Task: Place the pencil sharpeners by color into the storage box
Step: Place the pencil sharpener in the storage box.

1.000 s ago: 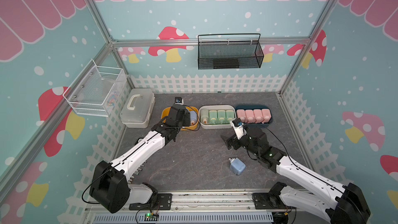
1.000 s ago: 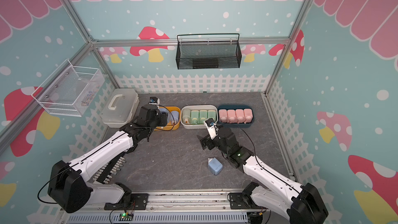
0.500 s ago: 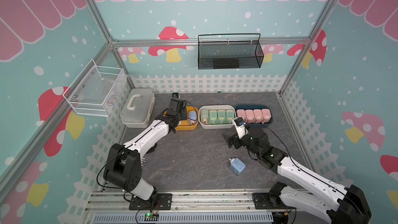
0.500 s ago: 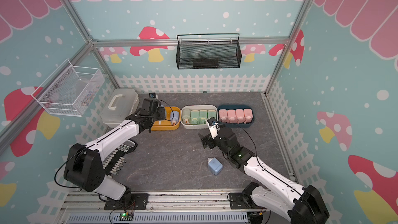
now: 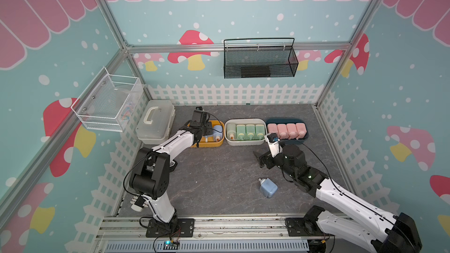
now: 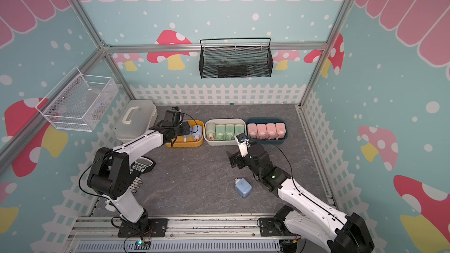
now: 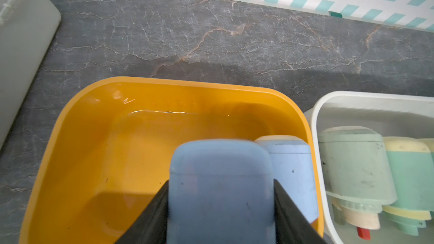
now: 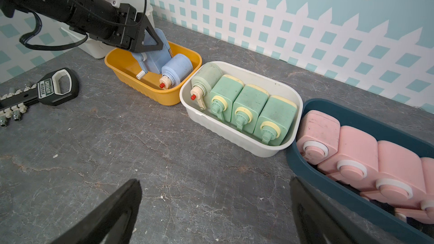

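Note:
My left gripper [image 7: 221,184] is shut on a blue pencil sharpener [image 7: 220,165], held tilted over the orange storage box [image 7: 98,118]. Another blue sharpener [image 7: 291,160] lies in that box beside it. In both top views the left gripper [image 5: 208,131] hangs over the orange box [image 5: 207,145]. Several green sharpeners [image 5: 246,130] fill the white box [image 5: 243,142], and several pink ones [image 5: 287,128] fill the dark blue box [image 5: 305,137]. A loose blue sharpener [image 5: 267,187] lies on the table near my right arm. My right gripper [image 8: 215,184] is open over bare table.
A translucent lidded case [image 5: 155,122] stands left of the orange box. A black-handled tool [image 8: 47,90] lies on the table by the left arm's base. Wire baskets hang on the back wall [image 5: 260,59] and the left wall [image 5: 107,103]. A white fence borders the floor.
The left arm's elbow has drawn back and up, and its gripper with the blue sharpener has shifted slightly rearward over the orange box. The right arm has barely moved.

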Available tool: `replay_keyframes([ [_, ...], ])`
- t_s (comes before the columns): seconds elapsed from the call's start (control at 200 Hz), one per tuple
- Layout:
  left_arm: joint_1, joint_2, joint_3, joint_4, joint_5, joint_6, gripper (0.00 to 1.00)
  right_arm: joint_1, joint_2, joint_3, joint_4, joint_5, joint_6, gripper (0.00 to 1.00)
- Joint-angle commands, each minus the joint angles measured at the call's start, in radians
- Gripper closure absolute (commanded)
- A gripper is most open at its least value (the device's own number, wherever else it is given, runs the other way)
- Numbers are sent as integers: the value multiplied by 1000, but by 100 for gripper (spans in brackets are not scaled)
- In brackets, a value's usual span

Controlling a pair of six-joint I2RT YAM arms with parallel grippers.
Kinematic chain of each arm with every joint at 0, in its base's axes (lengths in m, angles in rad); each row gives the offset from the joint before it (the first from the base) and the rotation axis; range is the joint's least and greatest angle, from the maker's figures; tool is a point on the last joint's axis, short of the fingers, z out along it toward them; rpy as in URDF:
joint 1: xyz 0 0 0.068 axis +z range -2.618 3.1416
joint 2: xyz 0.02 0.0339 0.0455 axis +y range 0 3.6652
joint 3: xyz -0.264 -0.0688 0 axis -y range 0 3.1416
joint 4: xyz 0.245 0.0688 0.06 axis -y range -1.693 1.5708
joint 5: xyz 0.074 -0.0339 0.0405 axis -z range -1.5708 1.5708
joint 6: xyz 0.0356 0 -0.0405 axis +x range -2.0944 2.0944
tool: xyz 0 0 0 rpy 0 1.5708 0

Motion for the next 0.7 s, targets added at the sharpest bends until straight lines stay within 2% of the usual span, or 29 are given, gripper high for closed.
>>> replay_keyframes([
  [0.0,8,9,26,55,16,-30,93,1,-15,14,-21,17,13,1],
  [0.695,17,55,-14,99,23,-96,86,1,-9,22,-40,12,12,1],
])
